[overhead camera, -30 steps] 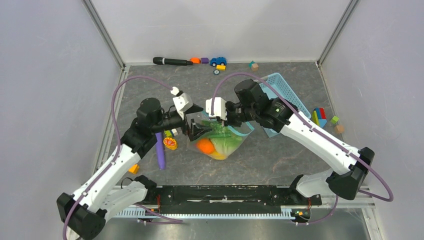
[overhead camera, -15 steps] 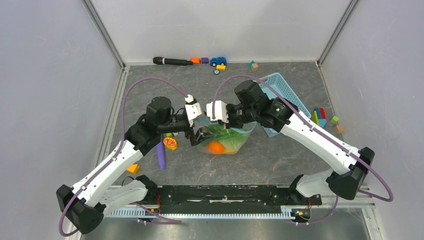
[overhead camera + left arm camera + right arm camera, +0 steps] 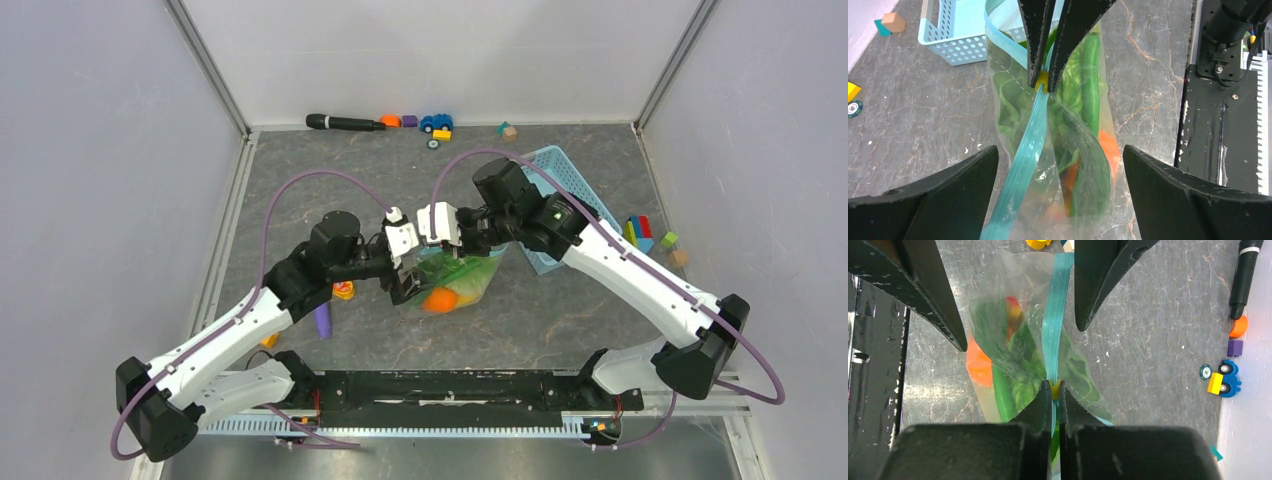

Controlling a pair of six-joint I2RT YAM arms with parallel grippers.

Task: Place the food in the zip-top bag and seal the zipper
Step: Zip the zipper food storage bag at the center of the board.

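**Clear floppy plastic zip-top bag point(image 3: 455, 287): closing the zipper**

Bag hangs mid-table point(image 3: 520, 335) between the arms. Inside: leafy green lettuce point(image 3: 1070, 85), long green pod point(image 3: 1090, 80), round orange toy fruit point(image 3: 438, 299). Right gripper point(image 3: 1053, 387) is clenched on the teal-blue zipper strip point(image 3: 1027, 145) at the small yellow slider point(image 3: 1042, 79). Left gripper point(image 3: 1059, 150) is released wide, straddling the strip. Best move: the left pinches the free end taut while the right runs the slider straight. Strip bends; sealed length unclear.
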